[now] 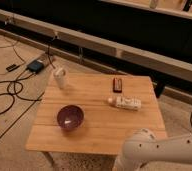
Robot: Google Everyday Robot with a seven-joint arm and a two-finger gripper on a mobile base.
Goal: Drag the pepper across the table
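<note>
One light-wood desk (101, 136) is being shown from above its near edge, and four loose things are being carried on it. One purple bowl (70, 117) is being held upright near the left edge, closer to the near-left corner. One small white cup (60, 78) is being kept standing at the far-left corner. One dark reddish bar-shaped packet (118, 84) is being seen lying flat close to the far edge, about midway along it. One white bottle (126, 103) is being seen lying on its side just nearer than the packet, right of the desk's middle, with its capped end turned toward the left edge. The four things are all being kept apart from one another.

One white robot arm (161, 149) is being seen at the near-right corner, its rounded link overlapping the near edge of the desk. The gripper is not being shown; it is out of sight at the near edge, under or behind that link, and it is clenched, but whether it is grasping anything cannot be told. The pepper is not being made out anywhere on the visible desk top; its place cannot be told.

On the floor beyond the left edge, several dark cables (9, 95) and one dark box (36, 66) are being seen lying.
</note>
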